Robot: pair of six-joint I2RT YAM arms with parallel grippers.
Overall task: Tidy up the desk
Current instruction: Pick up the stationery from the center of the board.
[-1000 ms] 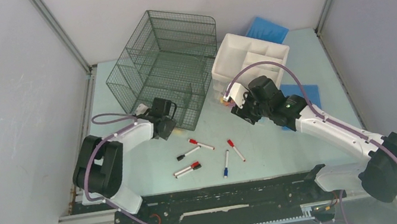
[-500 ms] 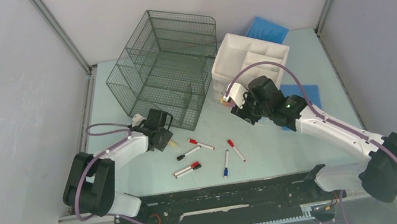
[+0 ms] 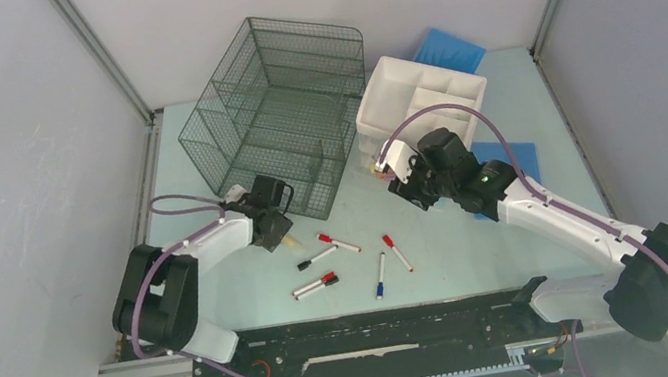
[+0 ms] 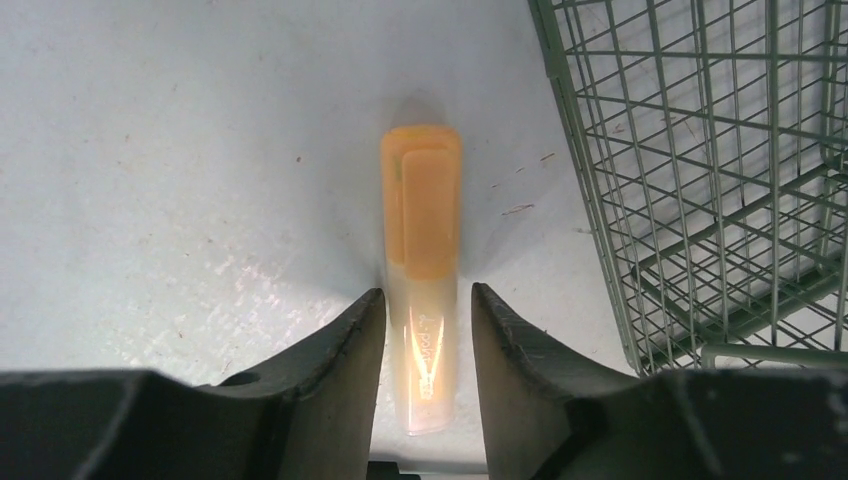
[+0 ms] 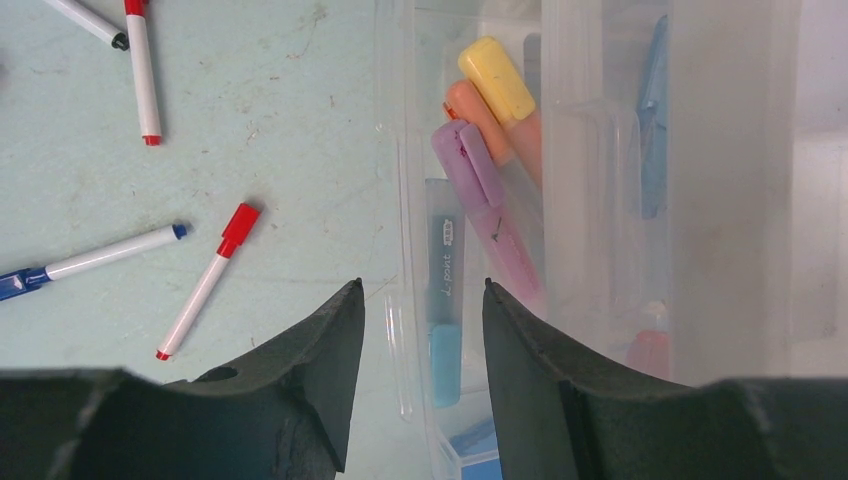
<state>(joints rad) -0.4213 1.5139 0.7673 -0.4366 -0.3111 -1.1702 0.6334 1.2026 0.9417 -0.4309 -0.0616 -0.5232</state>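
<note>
The counter (image 3: 244, 286) spreads mint-green under scattered markers (image 3: 315, 286). My left pincer (image 4: 427, 295) has dropped back from the mesh organizer (image 3: 281, 106) to straddle an orange highlighter (image 4: 422, 200), seemingly next for sorting; clenched or not, I cannot tell. Right pincer (image 5: 422, 290) hangs released over the drawer unit (image 3: 421, 94).

The desk (image 3: 482, 251) is a pale mint-green top with grey walls around it. At its back left stands a dark wire-mesh organizer (image 3: 283, 116), and just beside it, to the right, stands a white plastic drawer unit (image 3: 421, 94). A blue pad (image 3: 448, 49) lies behind this unit and another blue pad (image 3: 515, 158) lies near the right wall. Several markers lie loose in the front middle: a red-capped marker (image 3: 340, 242), a black-capped marker (image 3: 318, 257), a blue-capped marker (image 3: 380, 275) and a second red-capped marker (image 3: 397, 252). An orange highlighter (image 4: 422, 230) lies flat near the corner of the organizer, not touching it.
</note>
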